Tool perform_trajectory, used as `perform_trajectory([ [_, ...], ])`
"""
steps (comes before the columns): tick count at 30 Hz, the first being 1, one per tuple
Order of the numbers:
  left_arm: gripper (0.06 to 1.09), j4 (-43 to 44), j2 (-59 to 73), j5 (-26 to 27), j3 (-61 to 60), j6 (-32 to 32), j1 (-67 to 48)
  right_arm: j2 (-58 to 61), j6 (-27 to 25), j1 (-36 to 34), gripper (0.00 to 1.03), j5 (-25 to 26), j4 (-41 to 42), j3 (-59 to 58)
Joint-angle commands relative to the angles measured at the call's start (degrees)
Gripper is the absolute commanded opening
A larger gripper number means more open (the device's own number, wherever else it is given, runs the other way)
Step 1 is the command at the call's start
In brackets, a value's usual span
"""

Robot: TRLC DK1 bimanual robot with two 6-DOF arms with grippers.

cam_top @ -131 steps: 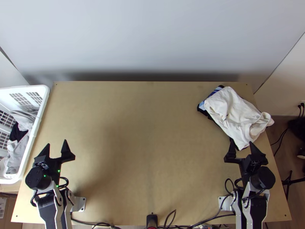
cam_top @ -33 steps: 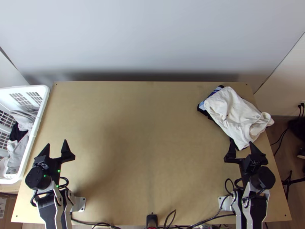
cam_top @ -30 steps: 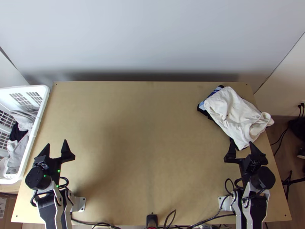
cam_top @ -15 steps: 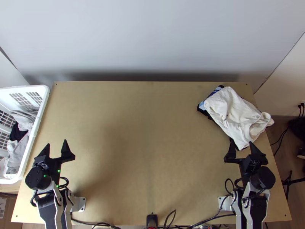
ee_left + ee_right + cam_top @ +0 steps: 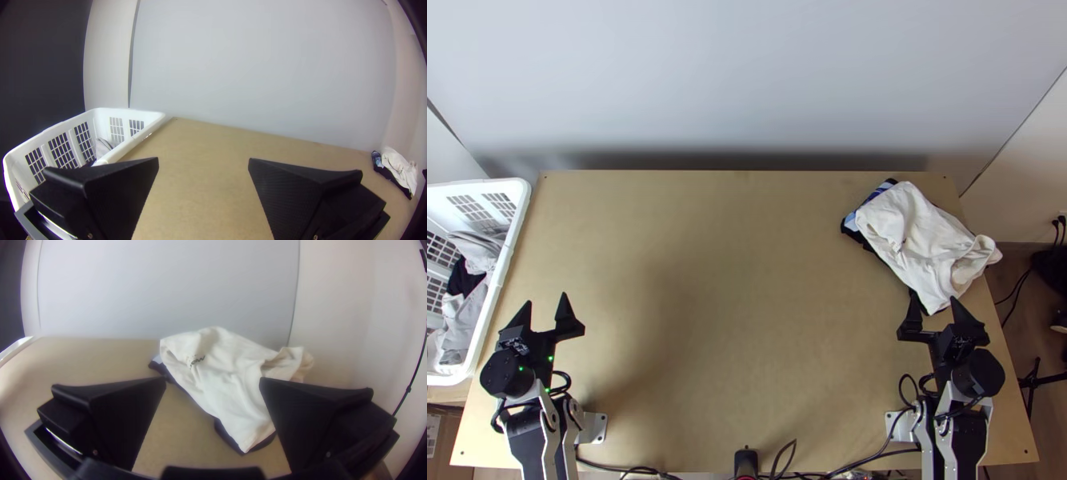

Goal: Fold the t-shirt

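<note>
T-shirt [image 5: 923,240], apparently white one, lies bunched atop dark garment [image 5: 226,437], upper right of frame. Left gripper [image 5: 545,298], lower left, right gripper [image 5: 933,296], lower right: fingers wide, holding nothing. Pinching too deep could drag dark garment along.

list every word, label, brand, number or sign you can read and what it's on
No text is readable.
Dark print on the white garment: too blurred to read.
Pale label on the brown box: too small to read.
Pale marks on the left gripper and right gripper: too small to tell.
</note>
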Motion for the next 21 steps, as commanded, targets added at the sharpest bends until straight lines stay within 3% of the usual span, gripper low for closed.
perform_trajectory([
  [1,1.04,0.0,0.0,0.0,0.1,-0.1,0.0,0.0,0.0,0.0,0.98,0.0,0.0,0.0],
  [11,1.04,0.0,0.0,0.1,0.1,-1.0,-0.9,0.0,0.3,-0.1,0.98,0.0,0.0,0.0],
  [15,1.04,0.0,0.0,0.0,0.1,-1.2,-1.5,0.0,1.4,3.2,0.98,0.0,0.0,0.0],
  [21,1.04,1.6,0.0,-3.5,0.8,0.9,-1.7,0.0,1.4,3.6,0.98,0.0,0.0,0.0],
])
